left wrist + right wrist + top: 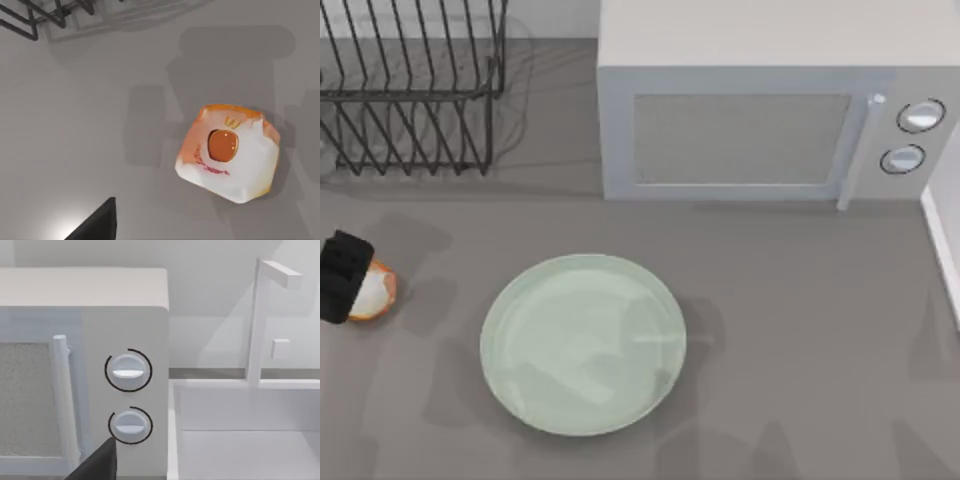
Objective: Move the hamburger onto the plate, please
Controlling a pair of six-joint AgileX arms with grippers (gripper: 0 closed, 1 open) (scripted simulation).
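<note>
**Hamburger at the counter's left edge, under the left end effector**

Left end effector above the hamburger, overlapping its left side; finger spread impossible to tell, not gripping yet. Lumpy, orange-brown with white patches and an orange spot. Well left of the pale green plate. Grey counter, microwave behind.

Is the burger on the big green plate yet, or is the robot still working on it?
Not yet. The hamburger sits on the table at the left side, apart from the plate, which holds nothing. The left gripper is right over the hamburger in the top view, but has yet to reach down to it. It does not grip it yet. Reaching it, gripping it, lifting it, carrying it right and setting it on the plate are left.
</note>
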